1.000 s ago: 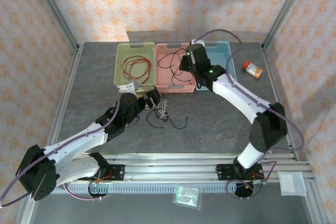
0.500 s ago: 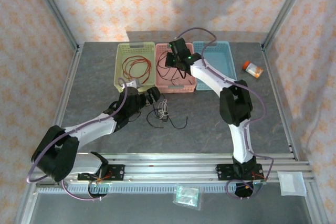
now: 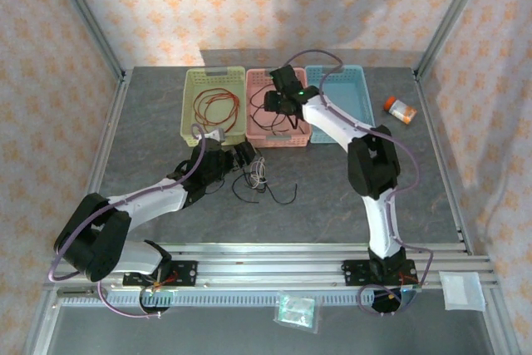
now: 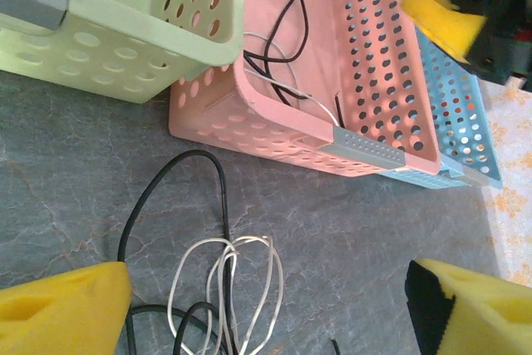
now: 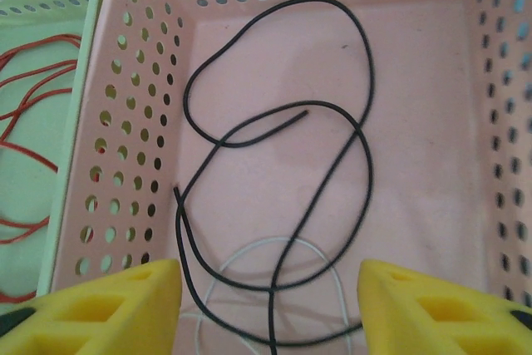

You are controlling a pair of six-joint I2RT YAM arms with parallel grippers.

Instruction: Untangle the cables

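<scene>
**Desk:** Which step is in hand?

**Me:** Sorting, by my read. My right claw (image 5: 270, 309) hangs over the pink basket (image 5: 490, 122), pads (image 5: 100, 305) well apart, gripping nothing. A black cable (image 5: 370, 72) lies loose on the basket floor. A white loop (image 5: 274, 240) sits under it at the lower edge of that frame. So two colours share one basket.

**Desk:** And the left side?

**Me:** My left claw (image 4: 266, 313) is wide open and low over the tangle (image 3: 262, 179) on the table (image 3: 150, 130), centre of the overhead frame. White loops (image 4: 249, 240) lie between its pads, not pinched. A black strand (image 4: 179, 160) arcs past them at centre left.

**Desk:** Next move?

**Me:** I judge it a pick from the tangle. I need to come down on one strand alone. White and black cross right at the bottom of the wrist frame, so a careless close takes both.

**Desk:** Anything in the way?

**Me:** The pink basket's near wall stands just beyond the tangle. A white strand lies inside that basket, apart from the tangle. The two claws work near each other.

**Desk:** Surroundings?

**Me:** Red cable (image 3: 216, 106) coiled in the green basket (image 3: 214, 72), left of the pink one. Blue basket (image 3: 341, 101) on the right. An orange bottle (image 3: 400, 110) sits well apart, upper right.
</scene>
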